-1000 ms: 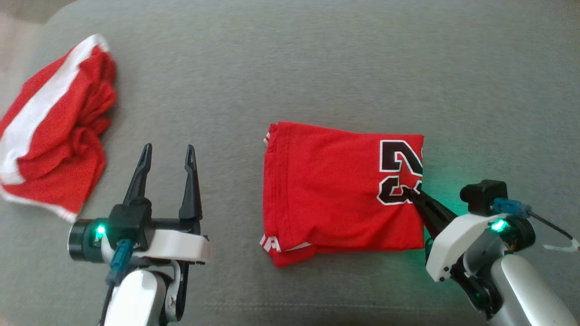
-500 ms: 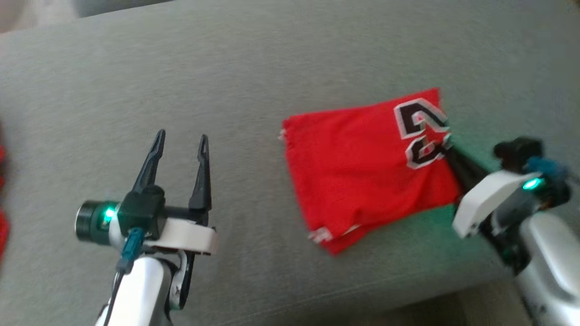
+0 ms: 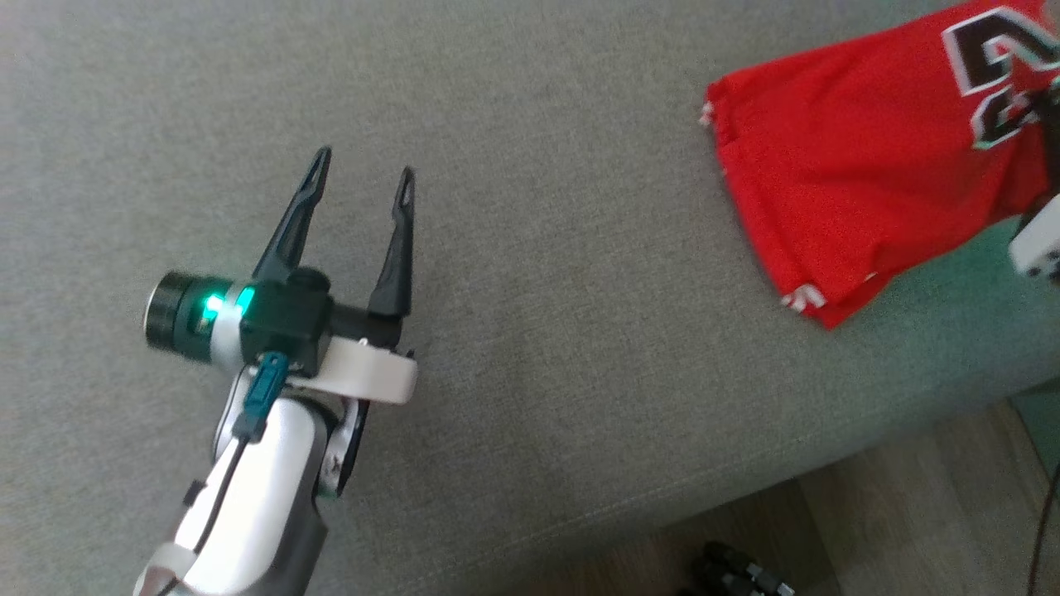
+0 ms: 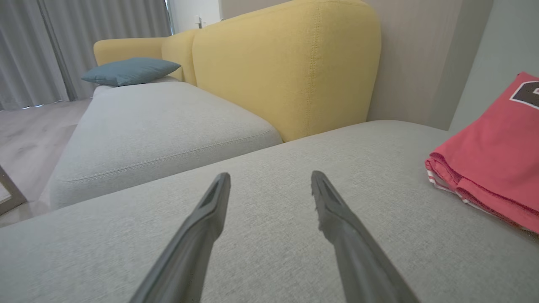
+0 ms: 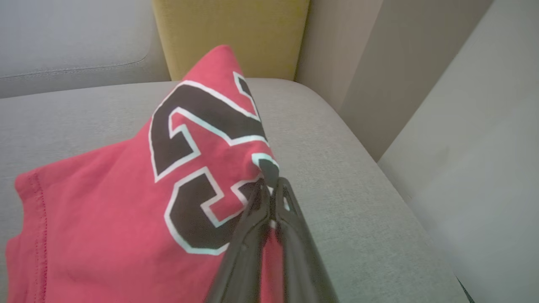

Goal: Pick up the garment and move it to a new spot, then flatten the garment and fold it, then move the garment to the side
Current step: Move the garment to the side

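**Floor**: pale wood boards below the front of the sofa. A dark thing at the bottom edge of the head view is too blurred to name.

**Left tool**: two dark fingers spread wide, nothing between them. It is poised just above the bare seat, with a green light on the wrist. The garment lies well apart from it, off to its right.

**Seat**: grey woven sofa cushion with a seam along the front edge.

**Right tool**: fingers clenched together on the garment. They pinch its edge beside the lower half of the number, and the cloth gathers into a small pucker at the pinch.

**Garment**: red knit cloth, folded into a rough rectangle of several layers.
- Print: a black number outlined in white, cut off by the fold.
- Edges: a stitched hem along one side. White trim peeks from between the layers on the side facing the left tool.
- Position: toward the right end of the seat. The pinched side is raised, and the opposite folded edge rests on the seat.

**Back**: mustard-yellow upholstery with a stitched seam, standing behind the seat.

**Second seat**: grey, beyond the first.

**Pillow**: blue, lying at the far end of the second seat.

**Curtain**: grey, pleated, hanging to the floor at the far left of the left wrist view.
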Available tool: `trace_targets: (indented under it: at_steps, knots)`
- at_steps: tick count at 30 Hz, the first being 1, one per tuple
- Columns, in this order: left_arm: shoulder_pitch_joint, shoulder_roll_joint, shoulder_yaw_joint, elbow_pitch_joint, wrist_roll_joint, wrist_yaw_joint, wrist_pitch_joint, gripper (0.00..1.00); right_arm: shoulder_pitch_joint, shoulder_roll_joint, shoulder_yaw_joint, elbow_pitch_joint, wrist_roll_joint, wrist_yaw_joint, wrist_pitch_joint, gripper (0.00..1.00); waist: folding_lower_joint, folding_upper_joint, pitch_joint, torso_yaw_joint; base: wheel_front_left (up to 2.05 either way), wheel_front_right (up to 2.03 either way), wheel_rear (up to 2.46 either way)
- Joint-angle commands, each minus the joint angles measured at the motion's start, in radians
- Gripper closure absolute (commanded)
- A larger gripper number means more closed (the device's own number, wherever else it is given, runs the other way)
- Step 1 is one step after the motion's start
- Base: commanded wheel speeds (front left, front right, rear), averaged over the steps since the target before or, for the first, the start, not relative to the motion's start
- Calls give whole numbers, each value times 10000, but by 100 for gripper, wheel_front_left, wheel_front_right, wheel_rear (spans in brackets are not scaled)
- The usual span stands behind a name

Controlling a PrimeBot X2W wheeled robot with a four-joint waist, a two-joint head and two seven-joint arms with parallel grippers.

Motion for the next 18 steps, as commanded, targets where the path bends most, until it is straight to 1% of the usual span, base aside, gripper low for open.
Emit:
trace_targets:
  at_steps: [1,5,8,14,18]
  knots:
    - [-410,131,198,-294,108,-69,-35,0,-174,-372,-47,-158,72,65,-154,100,0,0,264,-67,0,0,0]
    - [-840,109,28,-348,256,-141,-24,0,-561,-659,-456,245,96,65,-370,100,0,0,655,-101,0,0,0]
    - [-1172,108,-88,-418,363,-206,-1,0,-821,-756,-844,504,69,65,-556,100,0,0,994,-135,0,0,0]
    - [-1803,114,-350,-459,582,-366,73,0,-1344,-675,-1369,1154,-177,65,-845,100,0,0,1612,-107,0,0,0]
    - [-2126,96,-502,-444,671,-454,99,0,-1740,-559,-1469,1822,-652,65,-853,100,0,0,1943,-9,0,0,0]
